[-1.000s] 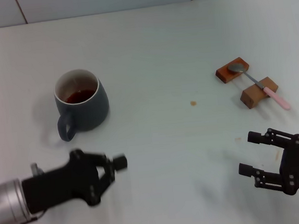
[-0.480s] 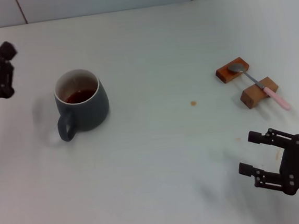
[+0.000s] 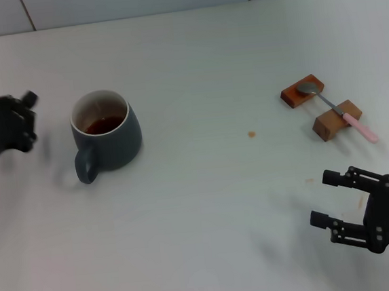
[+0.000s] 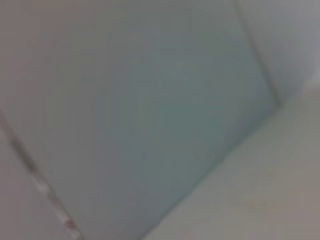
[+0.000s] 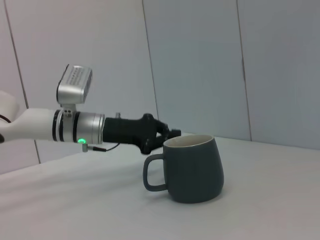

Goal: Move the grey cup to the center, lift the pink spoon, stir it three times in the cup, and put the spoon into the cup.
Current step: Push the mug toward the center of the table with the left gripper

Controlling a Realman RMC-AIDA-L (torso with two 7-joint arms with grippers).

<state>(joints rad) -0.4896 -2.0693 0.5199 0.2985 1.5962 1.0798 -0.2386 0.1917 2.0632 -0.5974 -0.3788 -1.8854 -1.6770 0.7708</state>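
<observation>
At the left edge of the head view, the left claw point(image 3: 16, 120) is hovering just beside the cup point(image 3: 106, 135), on the side away from the frame's centre; its fingers are closed. The cup is sitting upright on the bench point(image 3: 206, 206) in the left-centre of the frame, dark liquid showing inside, its handle pointing toward the lower left, not toward the claw. From the right wrist view, the same claw point(image 5: 165, 136) is showing behind the cup point(image 5: 192, 168), level with its rim, apparently not touching it.

At the right side of the head view, the spoon point(image 3: 336, 112) is lying across two wooden blocks point(image 3: 319, 106), bowl toward the upper left, pink handle running to the lower right. The right claw point(image 3: 330, 198) is idling at the lower right, fingers spread and gripping nothing, well apart from the spoon.

Judging by the layout, the cup has yet to go to the centre, and the left arm is plainly the nearer one. The centre lies to the cup's right, so the claw is standing on the side from which a grip or push would carry the cup that way.
</observation>
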